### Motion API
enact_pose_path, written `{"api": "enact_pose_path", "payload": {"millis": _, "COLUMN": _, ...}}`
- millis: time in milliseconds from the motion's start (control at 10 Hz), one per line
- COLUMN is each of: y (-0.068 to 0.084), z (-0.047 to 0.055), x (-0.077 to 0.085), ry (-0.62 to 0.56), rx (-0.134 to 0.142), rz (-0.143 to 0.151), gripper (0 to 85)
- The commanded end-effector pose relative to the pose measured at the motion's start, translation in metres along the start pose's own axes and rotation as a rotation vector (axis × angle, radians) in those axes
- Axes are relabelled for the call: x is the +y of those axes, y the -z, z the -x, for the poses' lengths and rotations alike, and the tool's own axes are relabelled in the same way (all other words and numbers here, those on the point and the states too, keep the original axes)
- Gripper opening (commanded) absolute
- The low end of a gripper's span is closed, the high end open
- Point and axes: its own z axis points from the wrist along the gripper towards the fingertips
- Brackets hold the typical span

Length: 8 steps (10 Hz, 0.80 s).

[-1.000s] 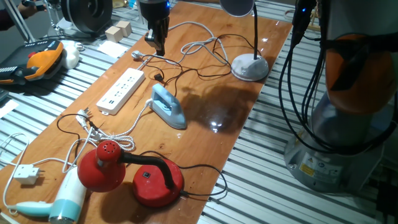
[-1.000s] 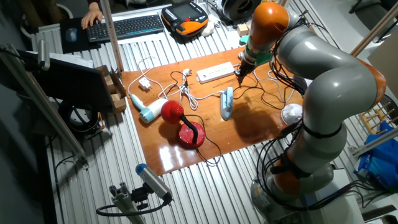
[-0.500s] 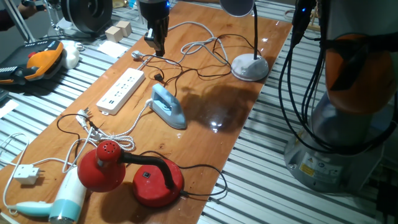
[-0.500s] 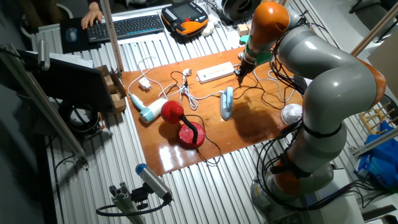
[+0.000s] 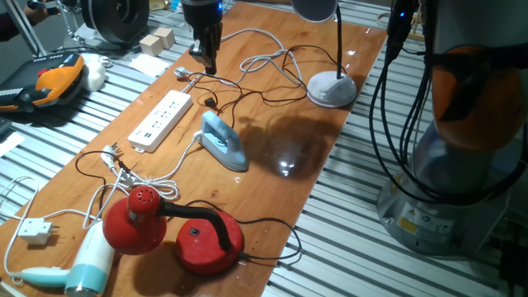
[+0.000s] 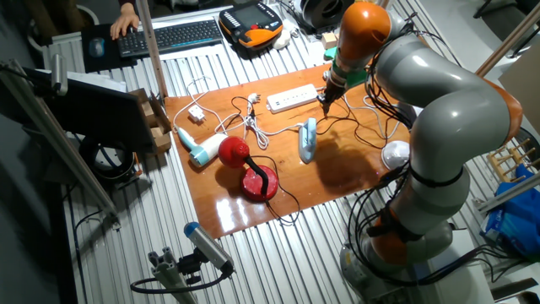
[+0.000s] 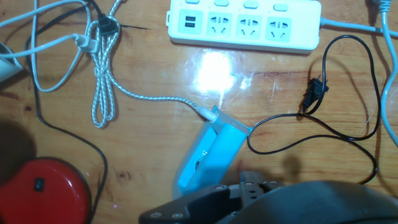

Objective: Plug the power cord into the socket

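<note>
Black power cord point(image 7: 314, 93) plug lies below end effector point(image 5: 205, 59); jaw state unclear.

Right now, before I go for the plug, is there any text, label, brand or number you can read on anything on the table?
None can be read.
Long white rectangular power strip: only outlet holes and buttons show, no legible print.
Round red lamp base: a small dark square mark, no letters.
Pale blue iron: no visible label.
Sticker on the robot's grey pedestal: too small to read.

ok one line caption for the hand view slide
Black plug lying loose on the table below the white power strip, blue iron nearby.
</note>
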Motion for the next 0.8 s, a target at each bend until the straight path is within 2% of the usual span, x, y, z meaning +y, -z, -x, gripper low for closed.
{"api": "enact_pose_path", "payload": {"millis": 0, "y": -0.001, "z": 0.002, "x": 0.005, "ry": -0.009, "rx": 0.001, "rz": -0.005, "gripper": 0.0}}
{"api": "enact_pose_path", "payload": {"millis": 200, "y": -0.001, "z": 0.003, "x": 0.015, "ry": -0.032, "rx": 0.0, "rz": -0.012, "gripper": 0.0}}
{"api": "enact_pose_path", "payload": {"millis": 700, "y": -0.015, "z": 0.008, "x": 0.034, "ry": -0.092, "rx": -0.01, "rz": -0.005, "gripper": 0.0}}
